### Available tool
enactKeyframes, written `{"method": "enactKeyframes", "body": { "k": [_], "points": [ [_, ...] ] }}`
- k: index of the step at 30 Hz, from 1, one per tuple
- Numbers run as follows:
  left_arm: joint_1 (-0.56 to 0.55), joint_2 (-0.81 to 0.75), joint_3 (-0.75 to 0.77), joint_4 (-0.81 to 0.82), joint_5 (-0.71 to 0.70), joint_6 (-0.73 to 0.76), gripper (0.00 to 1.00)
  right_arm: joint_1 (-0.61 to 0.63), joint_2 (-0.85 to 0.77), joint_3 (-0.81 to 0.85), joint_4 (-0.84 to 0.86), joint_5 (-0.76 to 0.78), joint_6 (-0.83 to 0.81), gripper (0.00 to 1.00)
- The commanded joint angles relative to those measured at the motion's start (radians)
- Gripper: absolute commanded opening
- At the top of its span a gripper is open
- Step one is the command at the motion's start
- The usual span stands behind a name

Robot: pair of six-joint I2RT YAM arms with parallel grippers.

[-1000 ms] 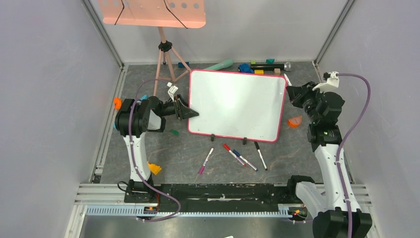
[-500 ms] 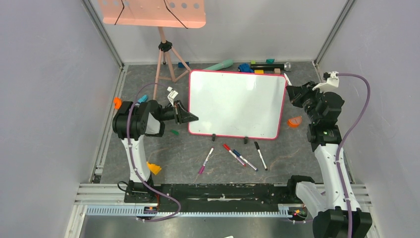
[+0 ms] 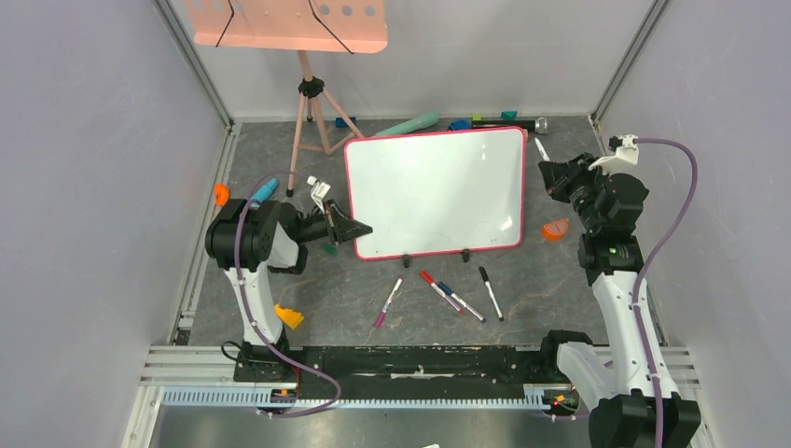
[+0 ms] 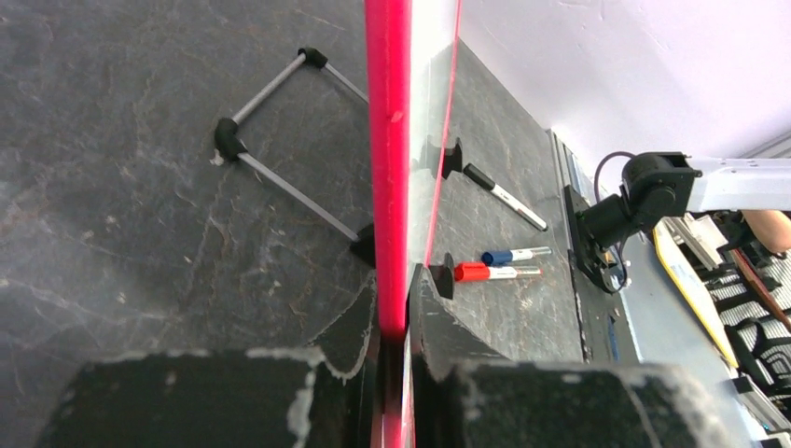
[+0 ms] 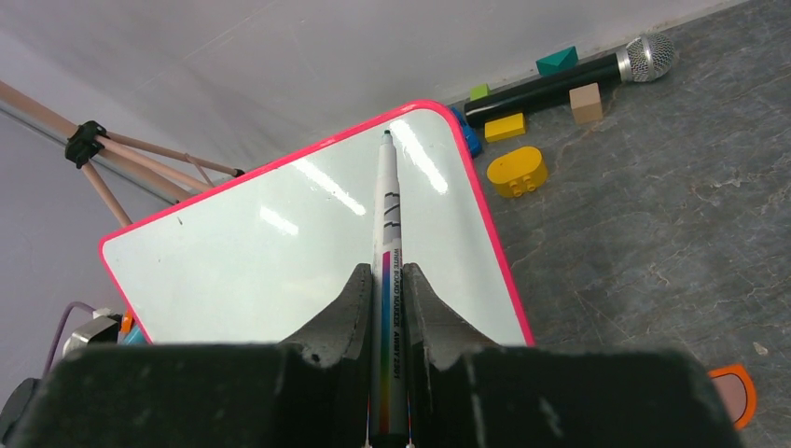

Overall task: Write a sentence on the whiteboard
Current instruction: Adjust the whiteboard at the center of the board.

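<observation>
Clamping the pink-red frame of the whiteboard [image 4: 387, 140] between its two black fingers, the left gripper [image 4: 394, 313] sits at the bottom centre of the left wrist view. The board runs edge-on up the frame from it. To the right of that edge, a red marker [image 4: 485, 272] and a blue marker [image 4: 513, 255] lie on the dark table [image 4: 140, 187].

The right gripper [image 5: 384, 275] is closed around a green-tipped marker [image 5: 387, 201]. Its tip points toward the board's upper right corner in the right wrist view; whether it touches the surface cannot be told. Past that corner, in the upper right of the frame, lie a yellow block [image 5: 518, 173] and a microphone [image 5: 569, 75].

In the top view the whiteboard stands on two black feet [image 3: 406, 259] in the middle of the frame, its glossy white face catching light. The left gripper is at its lower left corner and the right gripper just off its right edge. Below it also lie a purple marker [image 3: 387, 301] and a black marker [image 3: 491, 293].
</observation>
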Motion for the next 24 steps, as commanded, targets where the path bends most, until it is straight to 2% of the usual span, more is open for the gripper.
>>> {"method": "enactKeyframes", "body": {
  "k": [1, 3, 8, 21, 22, 24],
  "points": [
    [0.008, 0.080, 0.108, 0.043, -0.018, 0.161, 0.02, 0.003, -0.017, -0.001, 0.041, 0.003, -0.001, 0.01],
    [0.008, 0.131, 0.204, 0.043, 0.063, 0.092, 0.02, 0.002, -0.014, 0.001, 0.041, 0.003, 0.000, 0.01],
    [0.014, 0.216, 0.324, 0.043, 0.095, -0.070, 0.02, 0.004, -0.010, 0.010, 0.042, -0.006, 0.002, 0.01],
    [0.018, 0.263, 0.371, 0.043, 0.125, -0.176, 0.02, 0.003, -0.020, 0.005, 0.026, 0.006, -0.012, 0.01],
    [0.017, 0.261, 0.370, 0.043, 0.126, -0.176, 0.03, 0.003, -0.019, 0.002, 0.022, 0.015, -0.011, 0.01],
    [0.018, 0.258, 0.369, 0.043, 0.129, -0.175, 0.14, 0.003, -0.011, 0.006, 0.009, 0.049, -0.013, 0.01]
  ]
}}
